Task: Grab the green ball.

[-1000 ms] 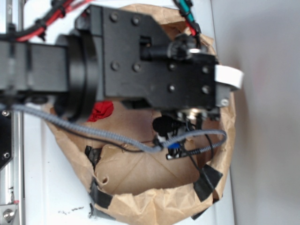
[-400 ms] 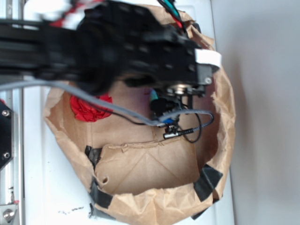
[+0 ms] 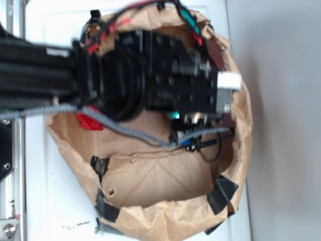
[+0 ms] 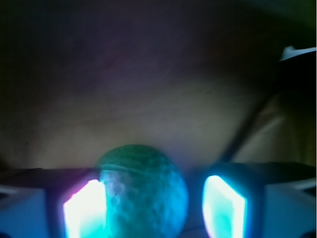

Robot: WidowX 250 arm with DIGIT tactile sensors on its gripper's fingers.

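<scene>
In the wrist view, nearest the camera, the end effector has its two glowing pads standing apart, and the green ball sits between them. The ball's left side lies against or overlaps the left pad, while a dark gap separates its right side from the right pad, so the jaws are not closed on it; whether the left pad truly touches it cannot be told. The ball is a sphere with a faintly dimpled skin, so it has no long axis and points no particular way. Beyond it the brown paper floor runs back into shadow. In the exterior view the blurred black arm reaches in from the left edge of the worktop over a shallow brown paper bag tray patched with black tape. Only a sliver of the green ball shows under the end effector, near the middle of the tray toward its far rim. A red paper wad lies by the tray's left wall, well apart from the ball.
</scene>
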